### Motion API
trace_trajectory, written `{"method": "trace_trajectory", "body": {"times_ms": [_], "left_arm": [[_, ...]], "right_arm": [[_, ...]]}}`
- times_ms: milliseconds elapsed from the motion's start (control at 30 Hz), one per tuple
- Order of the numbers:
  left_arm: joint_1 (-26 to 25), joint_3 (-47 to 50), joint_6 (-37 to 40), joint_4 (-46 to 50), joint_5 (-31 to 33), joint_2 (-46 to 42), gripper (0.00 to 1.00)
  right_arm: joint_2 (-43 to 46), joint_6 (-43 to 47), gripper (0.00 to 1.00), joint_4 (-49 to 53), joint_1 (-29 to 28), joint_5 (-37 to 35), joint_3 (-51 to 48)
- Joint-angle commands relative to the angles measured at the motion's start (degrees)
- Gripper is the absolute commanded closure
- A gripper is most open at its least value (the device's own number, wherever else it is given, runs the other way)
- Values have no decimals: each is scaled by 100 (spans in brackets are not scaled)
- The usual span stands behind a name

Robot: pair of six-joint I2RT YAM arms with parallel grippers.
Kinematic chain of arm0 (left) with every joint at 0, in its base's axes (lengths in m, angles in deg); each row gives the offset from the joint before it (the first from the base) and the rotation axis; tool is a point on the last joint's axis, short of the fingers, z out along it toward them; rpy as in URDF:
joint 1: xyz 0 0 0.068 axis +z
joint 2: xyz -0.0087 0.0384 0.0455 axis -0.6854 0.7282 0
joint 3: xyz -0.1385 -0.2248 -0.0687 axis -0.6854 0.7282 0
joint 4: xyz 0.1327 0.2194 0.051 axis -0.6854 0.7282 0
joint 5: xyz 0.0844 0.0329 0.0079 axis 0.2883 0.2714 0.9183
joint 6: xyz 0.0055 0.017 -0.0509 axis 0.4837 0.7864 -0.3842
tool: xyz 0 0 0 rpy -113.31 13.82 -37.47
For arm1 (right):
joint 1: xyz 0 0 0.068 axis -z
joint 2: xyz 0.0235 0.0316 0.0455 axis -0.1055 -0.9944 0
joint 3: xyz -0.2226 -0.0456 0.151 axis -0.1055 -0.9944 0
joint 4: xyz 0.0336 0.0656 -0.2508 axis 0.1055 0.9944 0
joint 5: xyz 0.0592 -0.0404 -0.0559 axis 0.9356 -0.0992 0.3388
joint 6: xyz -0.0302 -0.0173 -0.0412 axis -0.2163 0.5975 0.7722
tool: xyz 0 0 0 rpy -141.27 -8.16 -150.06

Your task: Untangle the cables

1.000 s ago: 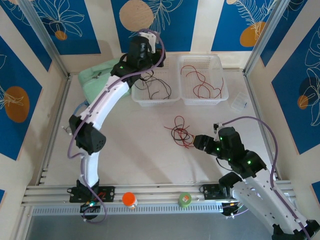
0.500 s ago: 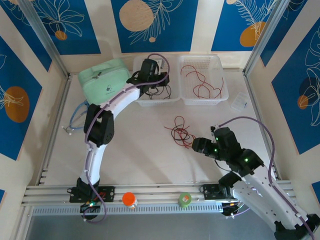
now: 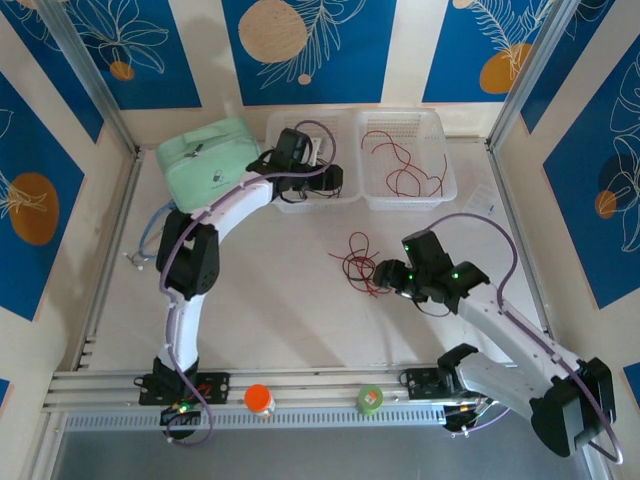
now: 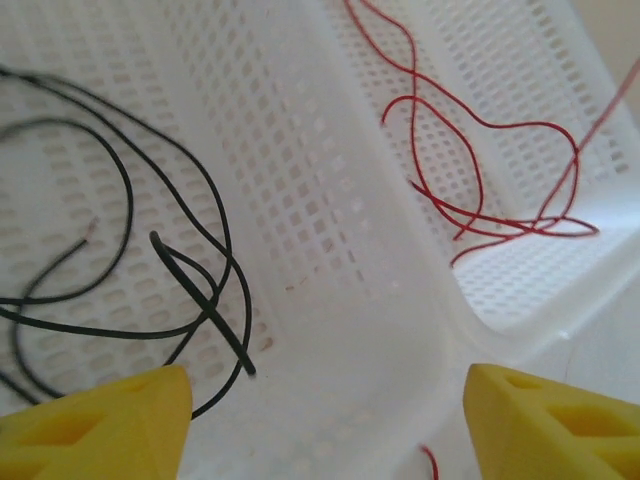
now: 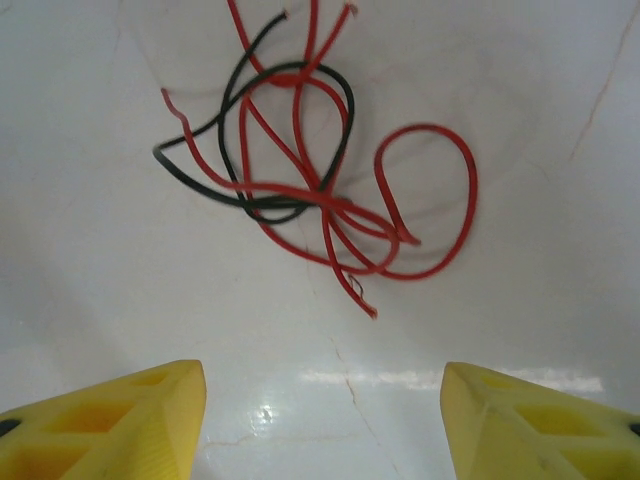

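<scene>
A tangle of red and black cables (image 3: 360, 265) lies mid-table and fills the upper part of the right wrist view (image 5: 300, 180). My right gripper (image 3: 387, 273) (image 5: 320, 420) hovers just right of it, open, with bare table between its fingers. Black cables (image 4: 130, 250) lie loose in the left basket (image 3: 290, 203). My left gripper (image 3: 330, 180) (image 4: 325, 430) stands open over that basket's right wall, holding nothing. Red cables (image 3: 405, 160) (image 4: 480, 170) lie in the right basket (image 3: 450, 185).
A mint-green pouch (image 3: 205, 165) sits at the back left, with a blue-grey looped cord (image 3: 150, 235) at the left edge. An orange-capped item (image 3: 259, 400) and a green tape roll (image 3: 370, 400) rest on the front rail.
My left arm came down to the left basket and its gripper opened, leaving the black cable inside. My right gripper came down a little and turned.
</scene>
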Motion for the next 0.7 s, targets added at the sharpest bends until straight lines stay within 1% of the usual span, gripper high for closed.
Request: {"method": "trace_trajectory", "body": {"times_ms": [0, 67, 133, 233, 300, 333, 400, 467, 567, 667], "left_arm": [[-29, -387, 702, 879, 394, -751, 24], [-102, -308, 977, 1142, 619, -1091, 22], [-183, -165, 1157, 1339, 872, -1456, 20], [-300, 30, 1253, 1695, 1091, -1983, 19], [-379, 219, 1212, 1883, 1155, -2317, 19], [-422, 347, 1171, 1965, 1173, -2492, 19], [-499, 657, 1059, 2007, 1174, -2841, 19], [-570, 1088, 899, 1929, 1156, -3233, 19], [-653, 1738, 687, 1671, 1012, -3800, 19], [-690, 2182, 567, 1581, 960, -4265, 19]], "right_arm": [[-327, 401, 40, 68, 63, 70, 399], [-600, 854, 43, 271, 90, -52, 644], [-861, 1548, 44, 474, 122, -124, 923], [-1144, 2543, 45, 821, 158, -246, 1235], [-1247, 2919, 46, 1035, 169, -232, 1370], [-1275, 2944, 46, 1060, 190, -233, 1392], [-1305, 3032, 47, 954, 254, 23, 1328], [-1453, 3066, 49, 922, 289, 51, 1335], [-1834, 3054, 56, 970, 379, 38, 1429], [-2145, 2960, 60, 933, 380, 34, 1438]]}}
